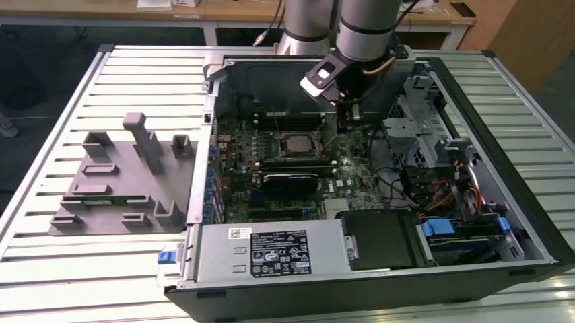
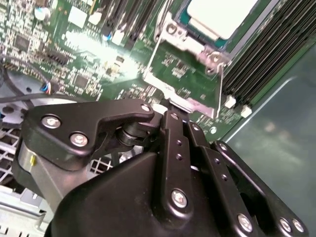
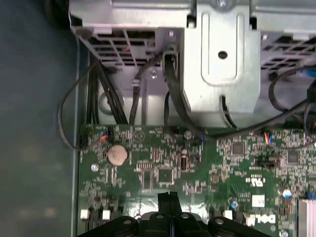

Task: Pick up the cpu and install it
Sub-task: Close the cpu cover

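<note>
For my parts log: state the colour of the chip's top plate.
The chip has a silvery-white top, clearest in the second wrist view.

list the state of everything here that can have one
cpu, lying in its socket, not held
hand, shut on nothing, over the motherboard, apart from the cpu
computer case, on its side, side panel off
grey fixture tray, flat on the table beside the case
</note>
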You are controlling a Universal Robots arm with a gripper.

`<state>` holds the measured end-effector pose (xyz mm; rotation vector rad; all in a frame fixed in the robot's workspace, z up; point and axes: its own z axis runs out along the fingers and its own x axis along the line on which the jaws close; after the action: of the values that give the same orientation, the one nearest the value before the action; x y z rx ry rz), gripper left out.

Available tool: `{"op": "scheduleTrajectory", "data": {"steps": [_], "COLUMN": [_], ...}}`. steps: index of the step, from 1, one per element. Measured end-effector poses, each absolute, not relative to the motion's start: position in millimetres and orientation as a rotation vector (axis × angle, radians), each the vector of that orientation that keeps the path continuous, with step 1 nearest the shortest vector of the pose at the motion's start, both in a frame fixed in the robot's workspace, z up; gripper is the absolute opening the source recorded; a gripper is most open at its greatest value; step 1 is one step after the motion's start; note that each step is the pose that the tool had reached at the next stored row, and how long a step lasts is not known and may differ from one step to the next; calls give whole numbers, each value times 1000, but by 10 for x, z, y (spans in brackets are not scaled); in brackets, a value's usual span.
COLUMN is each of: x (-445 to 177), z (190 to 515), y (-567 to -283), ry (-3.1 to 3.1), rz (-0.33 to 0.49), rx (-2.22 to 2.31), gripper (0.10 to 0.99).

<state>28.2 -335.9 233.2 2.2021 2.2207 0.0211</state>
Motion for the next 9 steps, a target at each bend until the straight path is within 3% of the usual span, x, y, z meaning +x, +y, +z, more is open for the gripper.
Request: {"op": "scheduleTrajectory", "data": {"steps": [9], "x": [123], "z": [2331], "y": [-3359], "ry": [2221], "rz": [21], "rx": [2202], "gripper": [106]}}
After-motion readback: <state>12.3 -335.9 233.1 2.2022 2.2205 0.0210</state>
